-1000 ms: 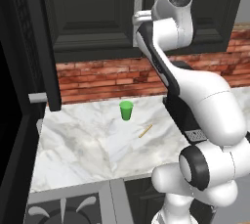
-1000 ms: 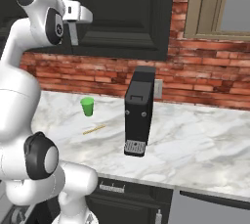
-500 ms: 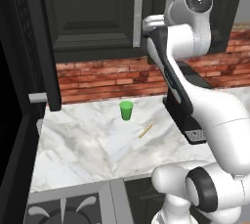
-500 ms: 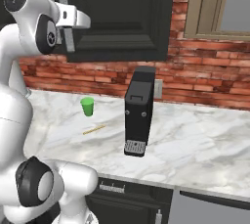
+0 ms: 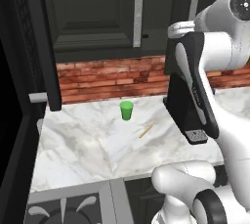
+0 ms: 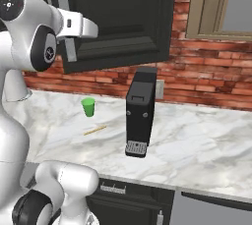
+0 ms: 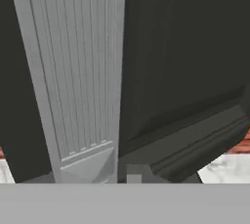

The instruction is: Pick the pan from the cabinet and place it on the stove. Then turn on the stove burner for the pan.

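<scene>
The cabinet hangs over the counter with the right one of its dark panelled doors partly open, but the pan is still hidden. Each door carries a silver bar handle. My gripper is raised against the cabinet front, right at a bar handle. In the hand view that handle looms very close, left of centre, against the dark door. My fingertips are hidden, so I cannot see how the jaws stand. A corner of the stove with black grates peeks in at the lower left.
On the marble counter stand a green cup and a black coffee machine, with a thin wooden stick between them. A tall dark panel juts out at the left. A window is at the right.
The arm's upper joints have swung outward and nearer to the cameras, and the hand has pulled the cabinet's right door partly open by its handle. The counter and its objects have not moved.
</scene>
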